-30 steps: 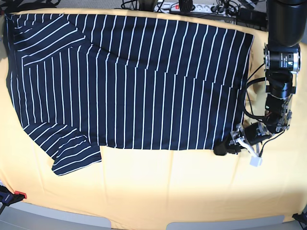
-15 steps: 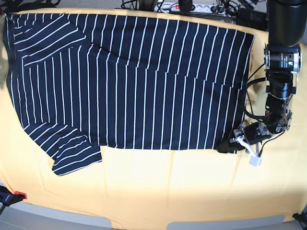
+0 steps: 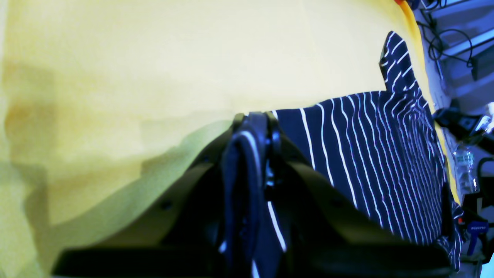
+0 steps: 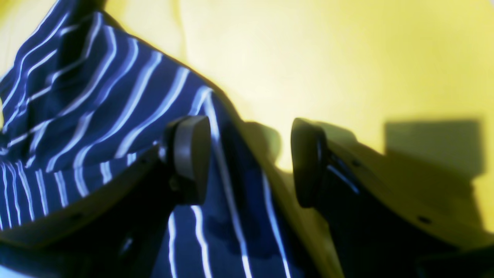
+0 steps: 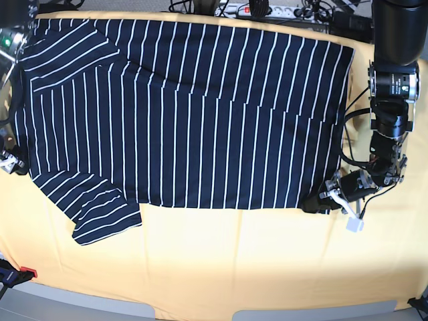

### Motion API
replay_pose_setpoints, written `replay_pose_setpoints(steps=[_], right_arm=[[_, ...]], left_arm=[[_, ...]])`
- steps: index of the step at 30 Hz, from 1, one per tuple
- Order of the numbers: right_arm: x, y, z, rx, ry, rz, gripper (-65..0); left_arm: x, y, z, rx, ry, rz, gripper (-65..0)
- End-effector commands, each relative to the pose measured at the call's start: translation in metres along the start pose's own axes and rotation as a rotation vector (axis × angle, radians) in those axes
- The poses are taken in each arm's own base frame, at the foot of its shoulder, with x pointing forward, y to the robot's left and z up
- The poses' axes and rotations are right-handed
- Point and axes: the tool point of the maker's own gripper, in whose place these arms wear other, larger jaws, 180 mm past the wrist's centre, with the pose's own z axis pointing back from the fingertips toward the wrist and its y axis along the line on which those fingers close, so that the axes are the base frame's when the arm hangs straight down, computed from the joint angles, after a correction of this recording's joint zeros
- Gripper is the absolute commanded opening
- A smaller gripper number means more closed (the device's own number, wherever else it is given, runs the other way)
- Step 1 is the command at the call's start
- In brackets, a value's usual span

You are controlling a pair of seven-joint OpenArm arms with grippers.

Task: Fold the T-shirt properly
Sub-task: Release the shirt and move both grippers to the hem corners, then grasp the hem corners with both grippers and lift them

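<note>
Yellow table cover (image 5: 267, 261); tangled cables (image 5: 287, 10)

— From my seat the base camera hangs high over the table (image 5: 221, 267) and looks straight down; I get the whole shirt (image 5: 187, 114) partly folded, with both arms at the side edges.

— And the wrist cameras?

— My left wrist one sits right behind the left tool (image 3: 252, 127), very low, looking along the yellow surface at the shirt's corner (image 3: 370, 154). That same corner shows in the base view at lower right, by the left tool (image 5: 314, 204).

— The right wrist?

— Also very near, blurred, looking past the right tool (image 4: 251, 154) at the shirt's edge (image 4: 96, 100). In the base view that spot is at the left border, by the right tool (image 5: 10, 164).
</note>
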Motion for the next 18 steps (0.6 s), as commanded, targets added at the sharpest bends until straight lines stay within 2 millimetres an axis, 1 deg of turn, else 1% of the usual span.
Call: replay_pose_setpoints(steps=[1, 4, 8, 14, 17, 18], right_arm=[[0.029, 0.000, 0.007, 0.020, -0.078, -0.004, -29.6], [0.025, 0.002, -0.001, 0.041, -0.079, -0.043, -29.6], [0.021, 0.014, -0.009, 0.074, -0.090, -0.045, -29.6], [0.002, 0.036, -0.026, 0.123, -0.062, -0.053, -29.6], [0.001, 0.038, -0.027, 0.129, -0.060, -0.053, -29.9], [0.001, 0.038, -0.027, 0.128, -0.061, -0.052, -31.0]], left_arm=[[0.005, 0.001, 0.002, 0.011, 0.007, -0.003, -65.0], [0.005, 0.000, 0.001, 0.009, 0.006, -0.003, -65.0], [0.006, 0.000, 0.001, 0.007, 0.003, 0.001, -65.0], [0.006, -0.001, 0.001, 0.006, 0.002, 0.000, -65.0], [0.006, 0.000, 0.001, 0.007, 0.002, 0.000, -65.0], [0.006, 0.000, 0.001, 0.007, 0.003, 0.000, -65.0]])
